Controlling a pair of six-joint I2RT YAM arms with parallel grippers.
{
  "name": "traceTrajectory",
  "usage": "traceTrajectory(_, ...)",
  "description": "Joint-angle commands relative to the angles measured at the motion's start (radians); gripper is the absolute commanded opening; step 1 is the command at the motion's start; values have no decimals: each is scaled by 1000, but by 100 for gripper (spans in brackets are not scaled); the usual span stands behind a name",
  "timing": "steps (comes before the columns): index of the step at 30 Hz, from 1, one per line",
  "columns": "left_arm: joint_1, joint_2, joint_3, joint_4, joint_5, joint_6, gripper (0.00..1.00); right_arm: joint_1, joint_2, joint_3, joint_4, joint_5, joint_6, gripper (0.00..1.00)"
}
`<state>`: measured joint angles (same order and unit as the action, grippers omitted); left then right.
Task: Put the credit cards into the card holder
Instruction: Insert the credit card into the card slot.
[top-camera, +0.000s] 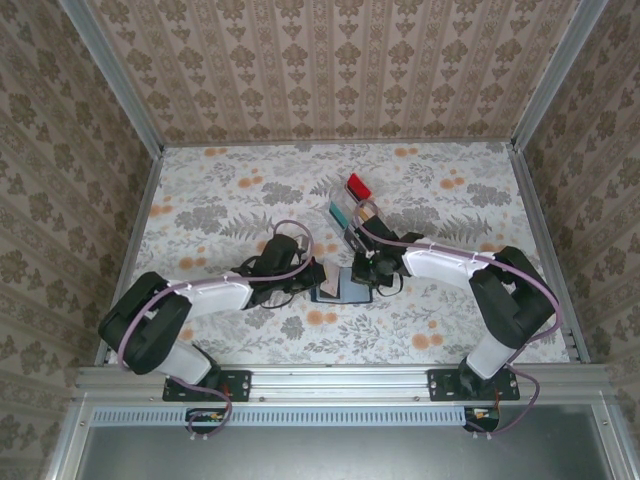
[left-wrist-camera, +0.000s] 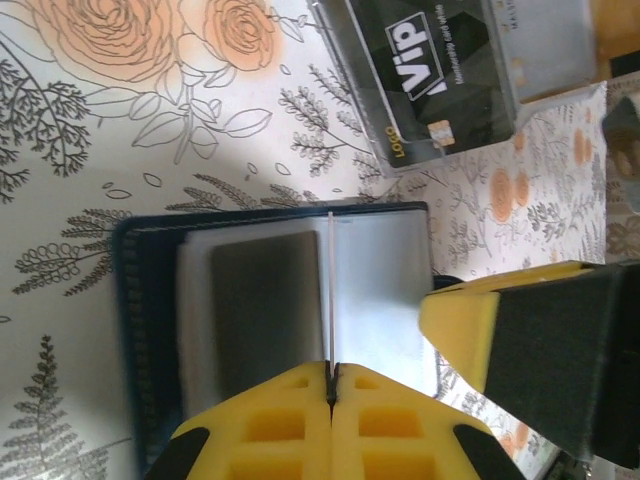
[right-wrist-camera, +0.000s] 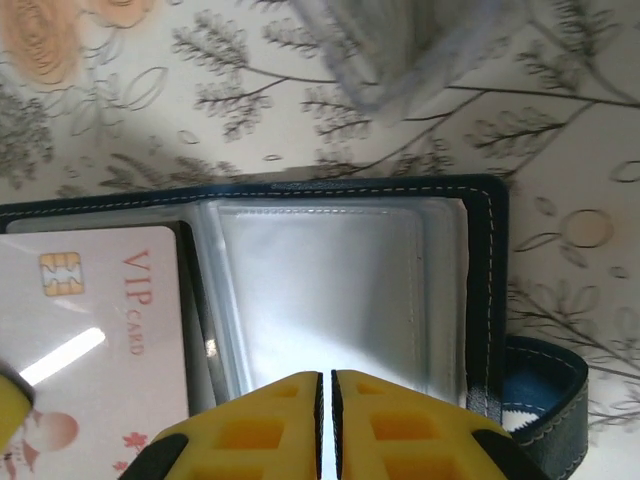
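- Closest in the left wrist view, the left pincer (left-wrist-camera: 331, 372) has its yellow fingers pressed tight together. A thin pale sheet (left-wrist-camera: 330, 290) stands edge-on out of the seam between them. I can't tell if it is a card or a leaf of the holder.
- Just behind those fingers the card holder (left-wrist-camera: 135, 330) lies open and flat on the flowered table (top-camera: 220, 200), navy rim round a pale grey-blue inside.
- In the right wrist view, the right pincer (right-wrist-camera: 327, 380) has its fingers drawn almost together, only a dark slit left between them. It sits at the near edge of the holder's clear sleeve (right-wrist-camera: 340, 290). I can't tell if it actually pinches that sleeve.
- To the left of that sleeve a pale pink VIP card (right-wrist-camera: 95, 340) with a gold chip lies face up over the holder's other half.
- The holder's small tab closure (right-wrist-camera: 545, 400) sticks out beyond its stitched navy edge, on the side away from the pink card.
- From above, the two pincers are a little apart over the holder, in the middle of the table's near half.
- Just beyond the holder stands a clear rack (left-wrist-camera: 555, 50) with a black VIP card (left-wrist-camera: 430, 70) in it.
- Further back, a red card (top-camera: 358, 186), a teal card (top-camera: 338, 213) and a tan card (top-camera: 369, 211) stand tilted, near one another.
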<state>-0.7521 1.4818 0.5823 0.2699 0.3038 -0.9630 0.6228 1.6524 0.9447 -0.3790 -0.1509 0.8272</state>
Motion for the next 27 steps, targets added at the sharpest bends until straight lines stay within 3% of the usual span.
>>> traceTrajectory(1, -6, 19, -17, 40, -24, 30, 0, -2, -13, -18, -61, 92, -21, 14)
traceTrajectory(10, -6, 63, -18, 54, -26, 30, 0, -16, -10, -46, -65, 92, -19, 15)
traceTrajectory(18, -6, 115, -14, 37, -35, 24, 0, -28, -41, -6, -182, 214, -66, 17)
traceTrajectory(27, -6, 139, -18, 34, -39, 15, 0, -80, -62, -38, -207, 258, -89, 19)
